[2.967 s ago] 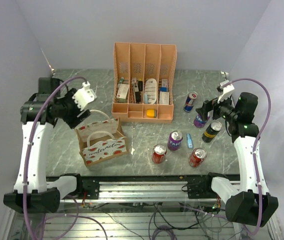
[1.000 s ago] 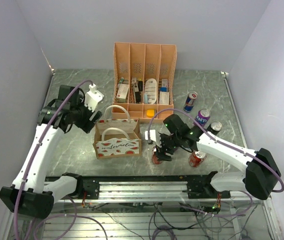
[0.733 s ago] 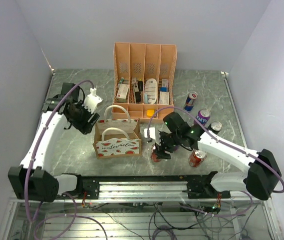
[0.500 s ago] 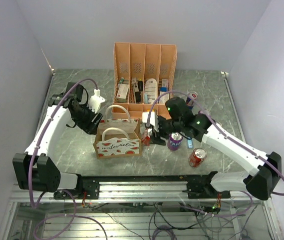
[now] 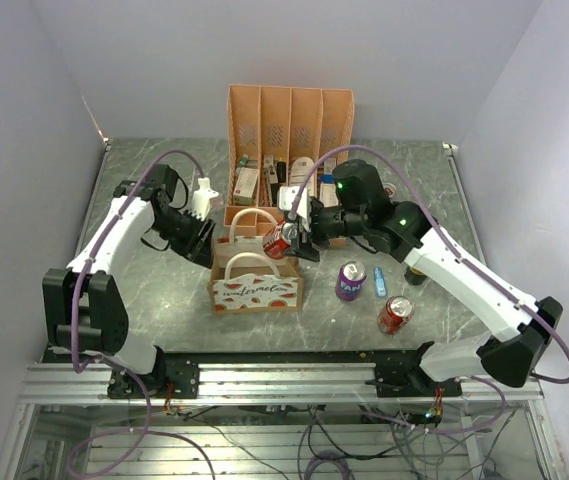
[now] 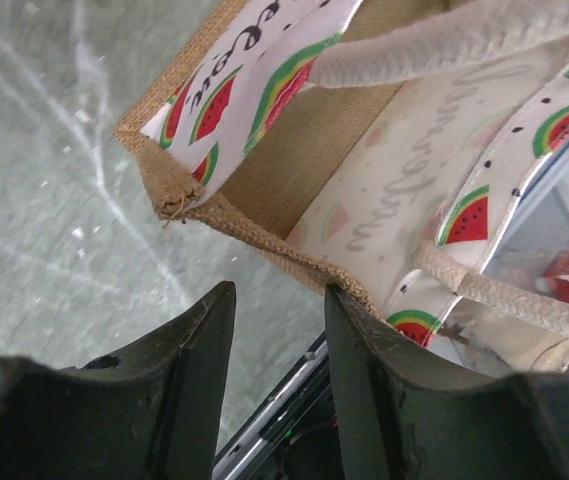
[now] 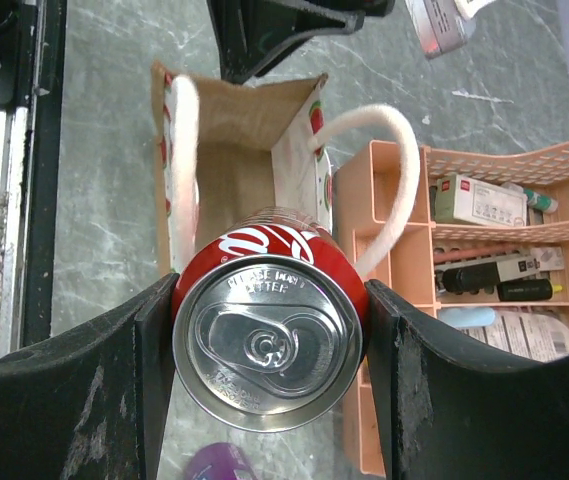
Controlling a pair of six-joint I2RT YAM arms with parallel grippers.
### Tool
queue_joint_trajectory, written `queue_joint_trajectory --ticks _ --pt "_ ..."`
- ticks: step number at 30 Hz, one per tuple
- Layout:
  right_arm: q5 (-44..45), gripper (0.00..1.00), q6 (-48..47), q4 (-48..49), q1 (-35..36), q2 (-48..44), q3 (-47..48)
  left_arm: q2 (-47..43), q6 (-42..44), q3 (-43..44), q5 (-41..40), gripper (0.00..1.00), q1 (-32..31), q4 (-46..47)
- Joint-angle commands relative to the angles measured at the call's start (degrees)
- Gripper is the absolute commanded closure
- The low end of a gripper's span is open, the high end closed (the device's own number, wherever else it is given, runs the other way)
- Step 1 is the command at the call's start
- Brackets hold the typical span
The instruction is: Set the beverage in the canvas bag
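Observation:
The canvas bag [image 5: 254,290] stands open on the table, tan with watermelon print and white loop handles. My right gripper [image 5: 289,241] is shut on the beverage, a red cola can [image 5: 277,242], and holds it in the air over the bag's back rim. In the right wrist view the can [image 7: 269,340] fills the gap between both fingers, with the bag's open mouth [image 7: 234,160] beyond it. My left gripper [image 5: 207,238] is at the bag's left end. Its jaws [image 6: 279,295] stand apart with nothing between them; the burlap rim [image 6: 264,240] lies just past the tips and meets the right finger [image 6: 364,360].
A peach file organiser [image 5: 289,165] holding small items stands right behind the bag. A purple can [image 5: 350,280], a small blue item [image 5: 379,282], a second red can [image 5: 395,314] and a dark can [image 5: 414,272] stand to the bag's right. The frame rail [image 5: 284,375] runs along the near edge.
My right gripper has lifted the red can off the table and carried it left and back over the bag. The left gripper has come in to the bag's left rim with narrower jaws, and the bag has shifted right.

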Motion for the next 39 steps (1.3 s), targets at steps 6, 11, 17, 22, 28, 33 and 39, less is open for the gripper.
queue_joint_trajectory --ticks 6,11,17,22,28,33,39 --pt "-0.67 0.86 -0.45 4.32 0.20 4.70 4.93 -2.79 -1.44 0.18 6.86 0.46 -4.51 3.17" --pt "-6.16 0.88 -0.26 3.92 0.48 6.73 3.05 -6.21 -3.15 -0.85 5.80 0.41 -4.51 6.10" --pt "-6.49 0.88 1.84 7.25 2.98 7.32 -0.67 -7.09 -6.55 -2.29 5.92 0.35 -4.51 9.22" --pt "-3.95 0.88 2.60 9.61 4.42 9.69 0.04 -5.65 -9.38 -2.66 3.71 0.40 -4.50 12.29" --pt "0.48 0.89 2.89 13.04 6.39 12.89 0.81 -4.80 -10.01 -3.49 5.69 0.49 -4.51 14.39" --pt "5.17 0.90 2.94 15.42 9.40 15.40 -0.21 -5.13 -9.44 -4.51 4.99 0.53 -4.51 14.73" --pt "11.25 0.90 6.97 19.81 10.75 17.81 -1.08 -8.03 -9.89 -5.54 4.17 0.48 -3.19 16.03"
